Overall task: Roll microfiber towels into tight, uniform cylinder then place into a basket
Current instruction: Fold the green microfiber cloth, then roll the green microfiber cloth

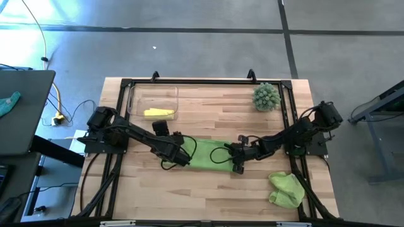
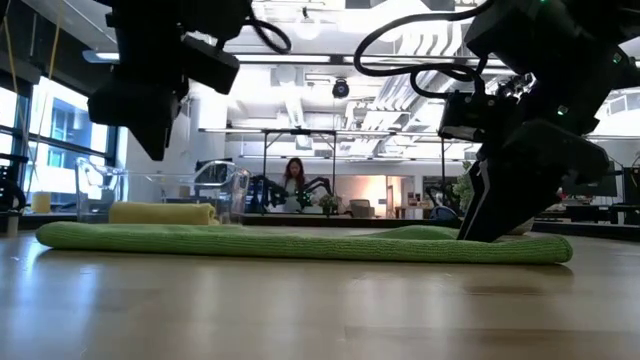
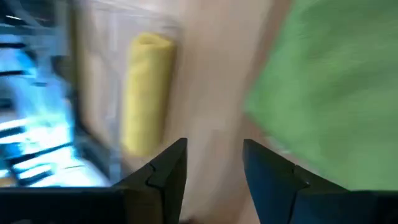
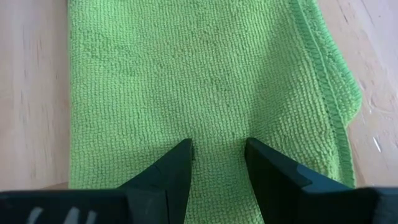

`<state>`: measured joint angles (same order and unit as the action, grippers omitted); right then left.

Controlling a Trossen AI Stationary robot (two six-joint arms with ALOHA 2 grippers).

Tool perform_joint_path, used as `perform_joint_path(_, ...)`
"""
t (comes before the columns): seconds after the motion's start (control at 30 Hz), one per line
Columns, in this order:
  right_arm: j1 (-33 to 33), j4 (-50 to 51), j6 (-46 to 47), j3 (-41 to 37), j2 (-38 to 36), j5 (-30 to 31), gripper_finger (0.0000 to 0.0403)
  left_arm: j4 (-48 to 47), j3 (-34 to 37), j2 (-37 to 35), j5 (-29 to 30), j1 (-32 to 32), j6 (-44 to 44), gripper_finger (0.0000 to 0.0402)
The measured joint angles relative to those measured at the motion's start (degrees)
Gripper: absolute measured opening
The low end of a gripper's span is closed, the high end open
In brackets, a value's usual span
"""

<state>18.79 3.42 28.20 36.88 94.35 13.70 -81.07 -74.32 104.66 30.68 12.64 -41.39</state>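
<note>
Nearest you, a crumpled light green microfiber towel waits untouched on the wooden table. In the middle, your second light green towel lies flat and unrolled: the right gripper presses on its edge, fingers parted with cloth between them, and the left gripper, also parted and holding nothing, hangs over the other end. Farthest, the pale yellow rolled towel already sits in the clear plastic basket, so I judge one of three done.

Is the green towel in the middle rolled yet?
No, it lies flat. The green towel is spread on the table; only the yellow towel is rolled, in the basket.
</note>
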Motion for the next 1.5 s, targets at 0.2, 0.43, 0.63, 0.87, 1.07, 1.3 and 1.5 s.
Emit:
perform_joint_path(0.2, 0.0, 0.0, 0.0, 0.0, 0.0, 0.0, 0.0144, 13.4, 0.6, 0.0, -10.3, 0.6, 4.9, 0.0145)
perform_joint_path(0.43, 0.0, -0.1, 0.0, 0.0, 0.0, -0.1, 0.0144, 20.8, 5.7, 0.0, -19.4, 0.9, 7.1, 0.0122)
perform_joint_path(0.63, 0.0, -0.5, 0.0, -0.1, 0.1, -0.2, 0.0144, 26.0, 11.3, 0.0, -24.9, 1.8, 4.5, 0.0105)
perform_joint_path(0.87, -0.6, -0.9, -0.2, -0.1, 0.1, -0.3, 0.0144, 27.6, 13.3, 0.0, -29.8, 4.6, 1.7, 0.0094)
perform_joint_path(1.07, -1.5, -0.9, -2.1, 0.6, 0.1, -0.8, 0.0144, 28.8, 13.2, 0.0, -30.8, 6.1, 1.5, 0.0092)
perform_joint_path(1.3, -1.6, 11.1, -12.1, 7.6, -0.3, -0.9, 0.0144, 25.3, 10.3, -0.5, -27.9, 6.6, 3.5, 0.0092)
perform_joint_path(1.5, -1.7, 20.6, -21.1, 12.2, -0.6, 4.3, 0.0144, 25.4, 7.1, -0.6, -25.3, 6.5, 5.1, 0.0092)
